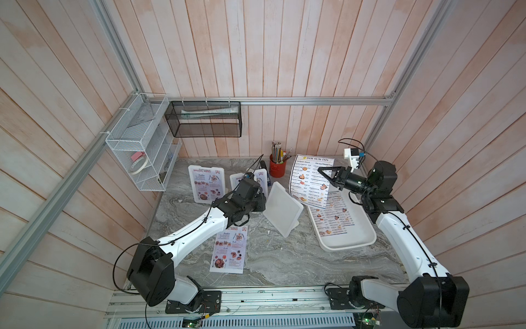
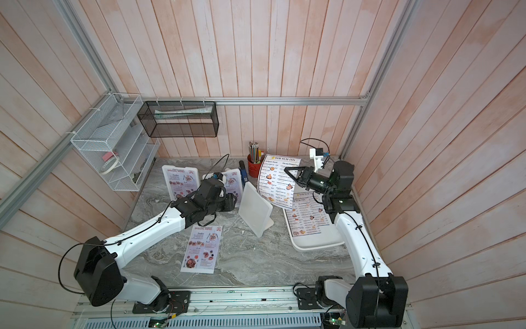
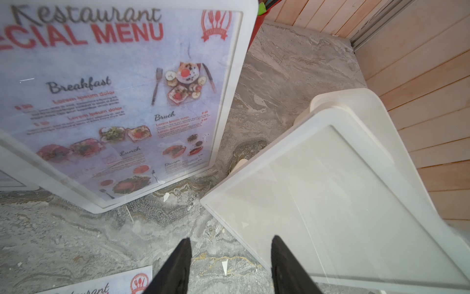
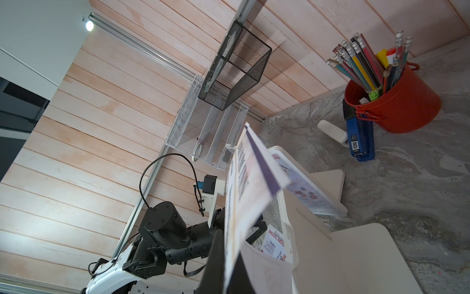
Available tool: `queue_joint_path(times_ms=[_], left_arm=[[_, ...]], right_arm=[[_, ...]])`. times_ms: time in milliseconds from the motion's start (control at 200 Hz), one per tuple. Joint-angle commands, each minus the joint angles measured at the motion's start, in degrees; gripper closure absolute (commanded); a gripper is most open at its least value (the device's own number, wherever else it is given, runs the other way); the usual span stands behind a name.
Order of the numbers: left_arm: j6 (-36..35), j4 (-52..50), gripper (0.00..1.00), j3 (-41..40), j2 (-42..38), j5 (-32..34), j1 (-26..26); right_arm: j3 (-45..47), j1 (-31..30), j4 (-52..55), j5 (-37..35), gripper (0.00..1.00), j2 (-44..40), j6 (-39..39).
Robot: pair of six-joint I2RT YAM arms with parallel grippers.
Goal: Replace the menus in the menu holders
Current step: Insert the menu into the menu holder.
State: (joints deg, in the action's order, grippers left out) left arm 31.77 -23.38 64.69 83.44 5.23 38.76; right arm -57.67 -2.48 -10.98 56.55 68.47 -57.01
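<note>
- Tray [image 1: 350, 245]: spare Dim Sum Inn sheets [image 1: 333, 219] stocked.
- 1 menu holder [image 1: 281, 212] emptied, mid-table; 2 other holders [image 3: 248, 25] w/ Special Menu [image 3: 114, 101] not yet swapped.
- Dim Sum Inn menu [image 1: 308, 182] pinched aloft by right gripper [image 1: 319, 169].
- Left gripper [image 3: 231, 239]: half-spread, nothing held.

High paired overviews of table [image 1: 284, 256]; close wrist views

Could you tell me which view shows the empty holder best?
The left wrist view: the empty holder is close, its clear front visibly sheetless. Both top views show it small, plain white; the right wrist view, partly behind the menu.
</note>
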Motion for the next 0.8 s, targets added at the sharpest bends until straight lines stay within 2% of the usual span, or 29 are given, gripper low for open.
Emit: queue_joint_path(times_ms=[0,330,550,795], left_arm=[[0.31,-0.54,0.47,0.22,-1.53,1.28,0.31],[0.05,0.04,0.47,0.88,-0.66,0.92,0.81],[0.18,0.12,0.47,0.86,-0.71,1.09,0.88],[0.14,0.16,0.47,0.89,-0.78,1.18,0.96]], right_arm=[[0.04,0.15,-3.87,1.45,1.00,-0.21,-2.17],[-0.64,0.24,-3.12,1.97,1.00,-0.66,-2.39],[-0.72,0.20,-6.51,2.17,1.00,-1.03,-5.81],[-1.16,-1.11,-5.17,1.79,1.00,-0.61,-4.43]])
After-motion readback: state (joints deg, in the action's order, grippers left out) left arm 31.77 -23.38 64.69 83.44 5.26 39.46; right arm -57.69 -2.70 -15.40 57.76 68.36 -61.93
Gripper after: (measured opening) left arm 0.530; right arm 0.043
